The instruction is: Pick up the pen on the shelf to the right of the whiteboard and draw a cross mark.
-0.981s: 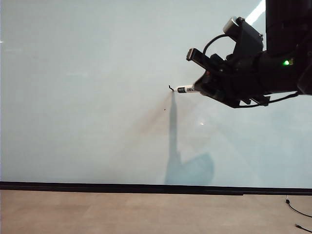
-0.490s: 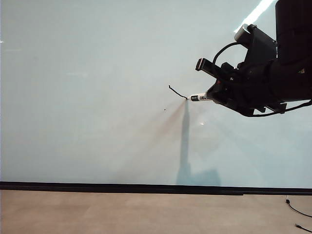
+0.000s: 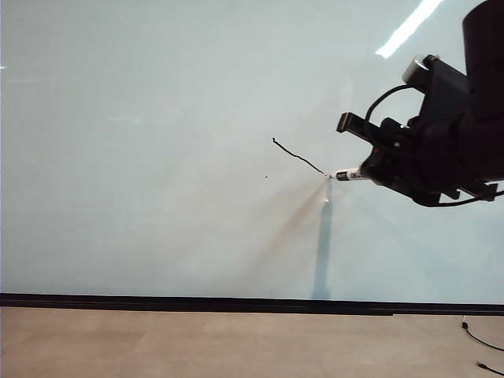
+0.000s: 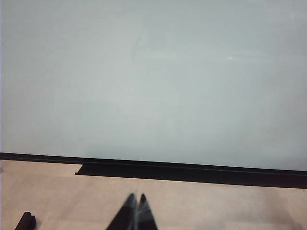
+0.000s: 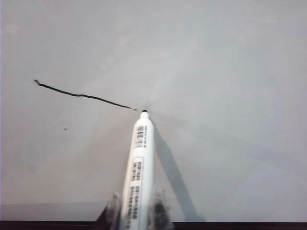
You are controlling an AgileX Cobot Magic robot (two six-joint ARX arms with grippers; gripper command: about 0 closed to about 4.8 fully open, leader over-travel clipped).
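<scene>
The right claw (image 3: 370, 174) reaches in from the right edge of the exterior view, clamped on the pen (image 3: 347, 175), which lies nearly level with its black tip at the whiteboard (image 3: 157, 118). In the right wrist view the pen (image 5: 139, 167) sits between the two fingers (image 5: 158, 211), its tip just beside the end of a single black stroke (image 5: 81, 95), the only line of the cross mark (image 3: 299, 157) drawn so far. A tiny speck (image 3: 266, 177) lies below that stroke. Wide bare board stretches to the left, above and below, down to the black strip (image 3: 197, 302) along its bottom edge, with tan floor (image 3: 197, 346) beneath. The left claw (image 4: 135, 213) hangs low over the floor before the board, fingertips together.
</scene>
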